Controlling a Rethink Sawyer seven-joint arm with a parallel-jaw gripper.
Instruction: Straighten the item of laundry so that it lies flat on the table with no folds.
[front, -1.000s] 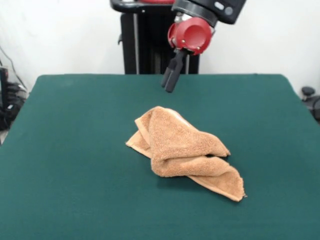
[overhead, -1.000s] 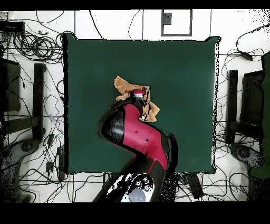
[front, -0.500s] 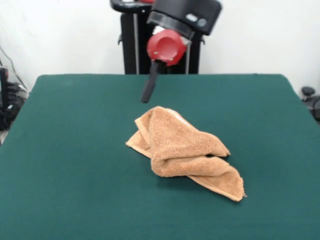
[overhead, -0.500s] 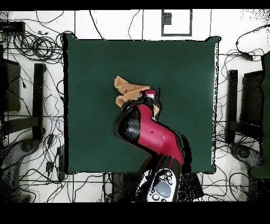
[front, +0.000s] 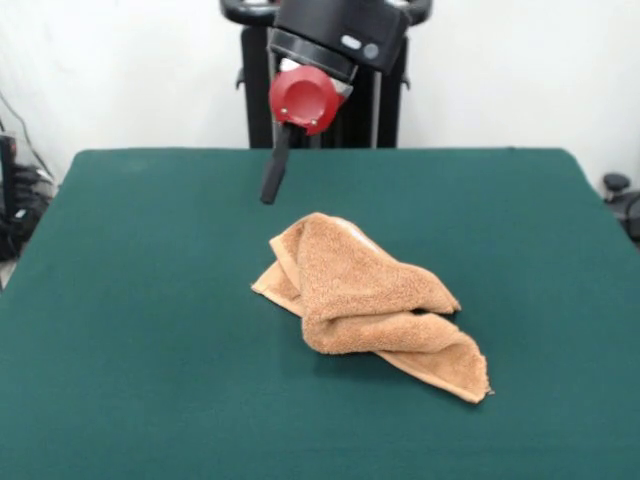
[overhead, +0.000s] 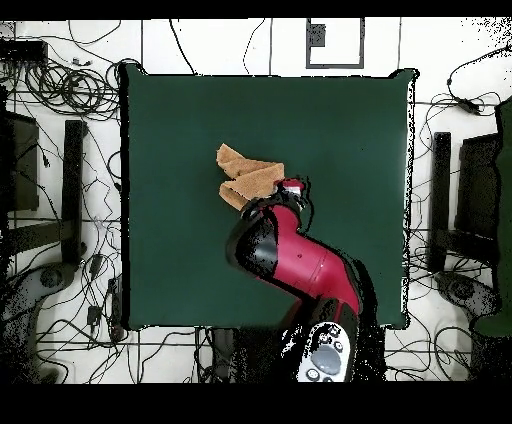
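The crumpled tan-orange terry towel is left folded on the dark green felt table; the black gripper, held above at 11 o'clock, is seen clenched and empty.

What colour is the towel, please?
Tan-orange; the towel shows best in the front view.

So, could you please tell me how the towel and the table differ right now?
The towel is tan-orange, the table dark green. The towel is small and sits mid-table; the table is far larger. The towel is bunched with folds stacked up; the table's surface lies flat and smooth. Both look like soft cloth.
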